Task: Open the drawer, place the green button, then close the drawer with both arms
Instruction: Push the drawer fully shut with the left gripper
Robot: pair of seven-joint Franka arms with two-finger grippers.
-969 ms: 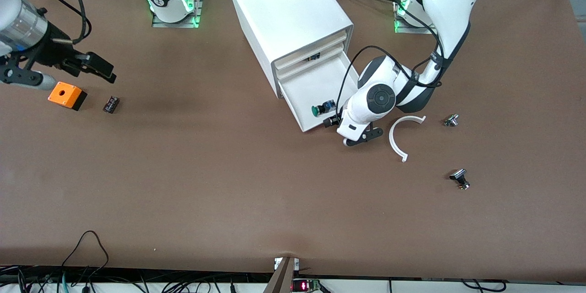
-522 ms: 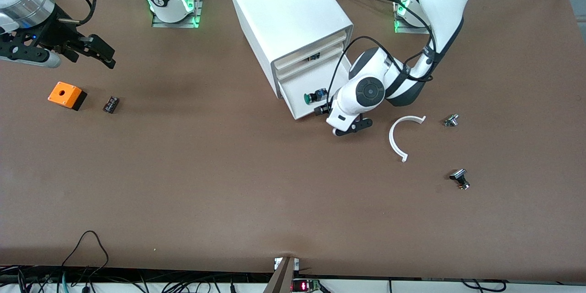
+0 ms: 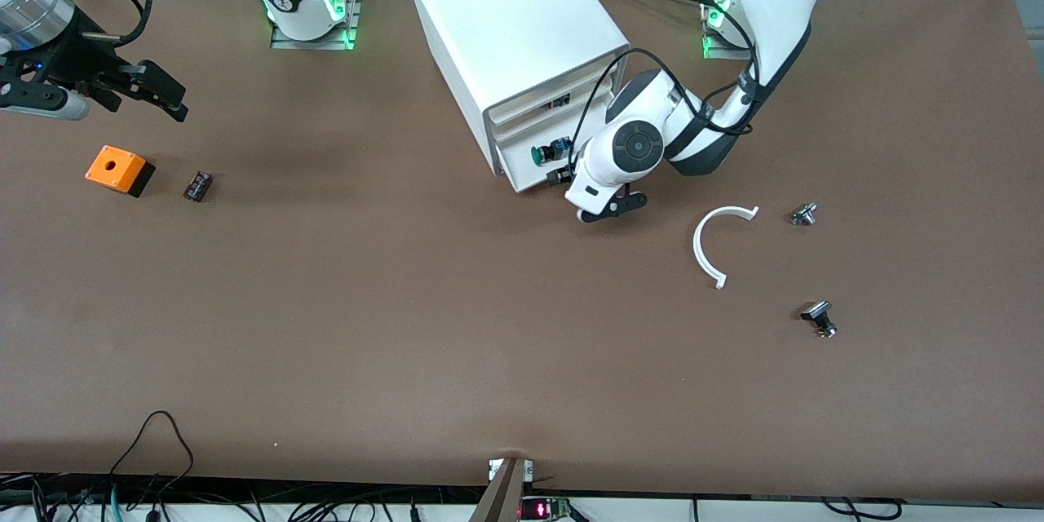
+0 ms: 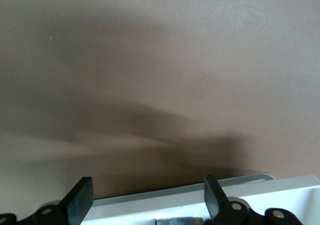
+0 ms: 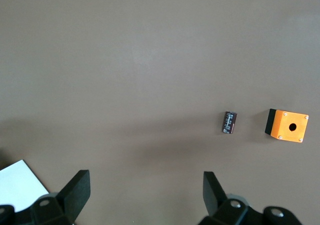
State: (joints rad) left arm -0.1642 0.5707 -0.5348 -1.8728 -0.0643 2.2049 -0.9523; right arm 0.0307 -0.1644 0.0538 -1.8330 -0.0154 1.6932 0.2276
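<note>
The white cabinet (image 3: 506, 16) stands at the middle of the table near the arms' bases. Its lowest drawer (image 3: 518, 167) sticks out only a short way. The green-capped button (image 3: 540, 153) lies inside it, by the front wall. My left gripper (image 3: 571, 188) is open and empty, against the drawer's front corner. In the left wrist view the open fingers (image 4: 82, 197) straddle the drawer's front rim (image 4: 200, 195), and the button's blue body (image 4: 177, 220) barely shows. My right gripper (image 3: 151, 90) is open and empty, up over the table at the right arm's end; its wrist view (image 5: 145, 190) shows bare table between the fingers.
An orange box with a hole (image 3: 118, 170) and a small black part (image 3: 198, 185) lie under the right gripper's area; both show in the right wrist view (image 5: 287, 125). A white curved strip (image 3: 714, 243), a metal button (image 3: 803, 214) and a black-capped button (image 3: 818, 318) lie toward the left arm's end.
The left gripper has pushed the lowest drawer most of the way into the cabinet, with the green button riding inside. The right gripper has drawn back a little from the orange box.
</note>
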